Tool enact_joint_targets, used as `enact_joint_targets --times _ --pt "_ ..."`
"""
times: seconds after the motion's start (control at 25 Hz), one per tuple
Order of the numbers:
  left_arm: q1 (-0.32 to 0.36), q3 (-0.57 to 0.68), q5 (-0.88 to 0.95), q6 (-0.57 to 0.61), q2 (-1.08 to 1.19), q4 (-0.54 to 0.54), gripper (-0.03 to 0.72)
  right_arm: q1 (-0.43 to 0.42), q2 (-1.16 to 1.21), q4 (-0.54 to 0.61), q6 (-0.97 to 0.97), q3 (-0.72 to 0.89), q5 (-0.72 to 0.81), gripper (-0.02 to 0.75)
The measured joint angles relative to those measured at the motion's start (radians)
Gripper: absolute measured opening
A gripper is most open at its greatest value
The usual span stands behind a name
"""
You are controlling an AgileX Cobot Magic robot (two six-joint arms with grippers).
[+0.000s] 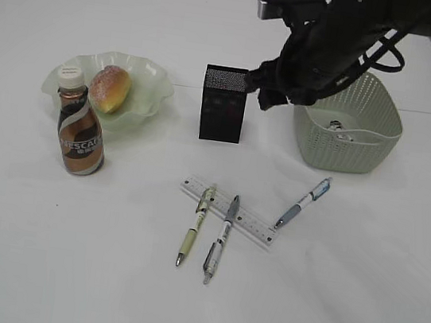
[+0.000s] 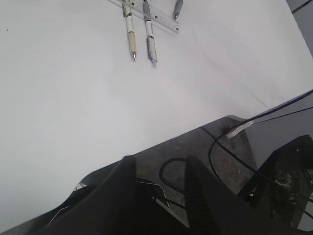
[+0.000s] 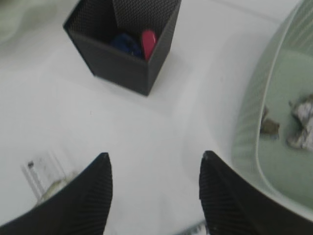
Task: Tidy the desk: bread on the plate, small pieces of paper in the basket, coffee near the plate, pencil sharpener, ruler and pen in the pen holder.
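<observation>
Bread lies on the green plate, with the coffee bottle upright just in front. The black pen holder holds a small red and blue item that looks like the pencil sharpener. A clear ruler lies under two pens, and a third pen lies to their right. Paper pieces sit in the basket. My right gripper hangs open and empty between holder and basket. My left gripper is open and empty beyond the table's near edge.
The white table's near edge runs across the left wrist view, with dark floor and cables below it. The right arm reaches in from the back right above the basket.
</observation>
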Motion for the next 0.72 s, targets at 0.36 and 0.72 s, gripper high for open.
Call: enact_joint_targets --times 0.36,0.72 --pt "0.000 0.000 0.017 0.000 0.000 0.000 0.246 0.000 -0.030 0.231 -0.214 0.000 0.337 0.390" --pt "0.000 0.000 0.033 0.000 0.000 0.074 0.246 0.035 -0.033 0.260 -0.460 -0.002 0.498 0.382"
